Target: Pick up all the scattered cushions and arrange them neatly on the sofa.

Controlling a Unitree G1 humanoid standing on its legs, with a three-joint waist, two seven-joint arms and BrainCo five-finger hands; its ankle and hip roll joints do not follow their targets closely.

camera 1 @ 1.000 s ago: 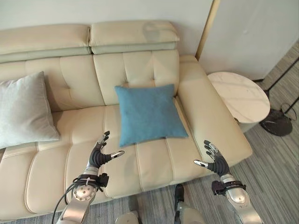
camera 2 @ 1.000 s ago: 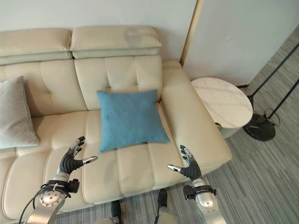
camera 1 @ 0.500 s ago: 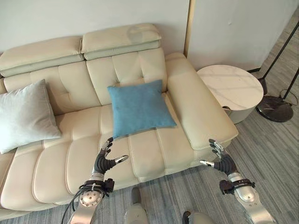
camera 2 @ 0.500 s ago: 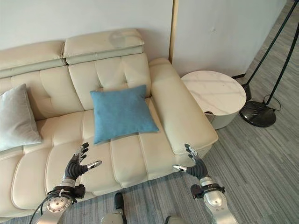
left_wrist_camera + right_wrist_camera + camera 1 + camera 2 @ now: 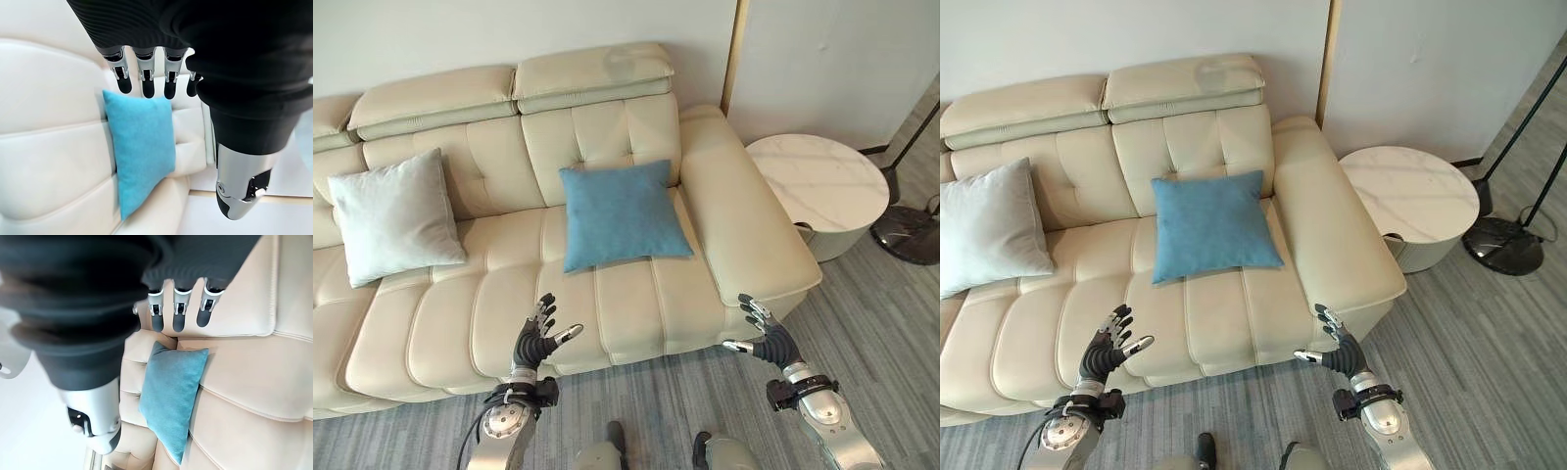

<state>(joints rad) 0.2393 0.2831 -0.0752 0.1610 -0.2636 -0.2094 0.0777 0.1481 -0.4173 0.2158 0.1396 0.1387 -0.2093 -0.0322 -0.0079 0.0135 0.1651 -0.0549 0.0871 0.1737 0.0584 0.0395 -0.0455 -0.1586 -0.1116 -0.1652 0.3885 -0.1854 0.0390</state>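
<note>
Blue cushion (image 5: 624, 214) beyond left robot hand (image 5: 537, 341)

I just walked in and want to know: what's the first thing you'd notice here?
The bright blue square cushion stands out, leaning against the backrest of the cream leather sofa near its right armrest. A pale grey cushion leans further left. In front, the robot's left hand and right hand hover open and empty.
</note>
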